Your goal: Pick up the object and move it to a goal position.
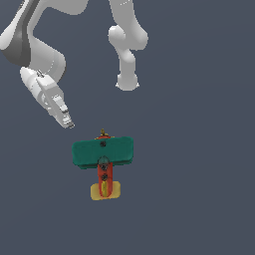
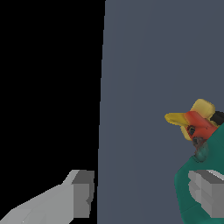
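The toy airplane (image 1: 102,152) lies flat on the grey floor in the middle of the exterior view. It has a broad teal-green wing, a red-orange body, a yellow tail toward the viewer and a small yellow-red nose on the far side. My gripper (image 1: 68,123) hangs tilted, up and toward the exterior view's left of the plane's nose, apart from it. In the wrist view the gripper (image 2: 142,194) is open and empty. The airplane (image 2: 197,127) shows beside one finger (image 2: 205,192), which overlaps the teal wing in the picture.
My own arm links (image 1: 127,45) hang over the far side of the scene. The grey floor (image 2: 144,87) ends at a straight edge in the wrist view, with black beyond it.
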`<state>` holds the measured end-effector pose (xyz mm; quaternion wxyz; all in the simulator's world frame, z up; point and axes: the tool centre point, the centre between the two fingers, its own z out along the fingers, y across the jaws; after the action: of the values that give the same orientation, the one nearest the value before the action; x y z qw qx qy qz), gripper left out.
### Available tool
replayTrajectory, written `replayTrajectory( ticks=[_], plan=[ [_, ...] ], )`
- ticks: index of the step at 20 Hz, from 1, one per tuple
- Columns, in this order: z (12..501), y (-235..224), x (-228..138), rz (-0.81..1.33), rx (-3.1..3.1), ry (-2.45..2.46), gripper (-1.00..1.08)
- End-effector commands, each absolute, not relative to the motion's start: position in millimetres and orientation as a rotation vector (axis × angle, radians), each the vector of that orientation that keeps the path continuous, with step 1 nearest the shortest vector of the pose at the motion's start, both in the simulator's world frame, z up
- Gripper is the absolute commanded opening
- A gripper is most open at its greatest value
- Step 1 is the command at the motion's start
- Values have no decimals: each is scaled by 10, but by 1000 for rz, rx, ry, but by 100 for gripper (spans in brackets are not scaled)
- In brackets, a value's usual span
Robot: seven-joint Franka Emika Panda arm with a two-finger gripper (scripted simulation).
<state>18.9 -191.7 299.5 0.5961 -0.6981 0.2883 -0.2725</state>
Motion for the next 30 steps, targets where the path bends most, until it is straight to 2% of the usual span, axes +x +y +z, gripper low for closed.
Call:
replayTrajectory(
  ticks=[1, 30],
  plan=[
    [2953, -1918, 184, -626, -1624, 674, 68],
    [1831, -1858, 9, -481, -1691, 780, 68]
  ],
)
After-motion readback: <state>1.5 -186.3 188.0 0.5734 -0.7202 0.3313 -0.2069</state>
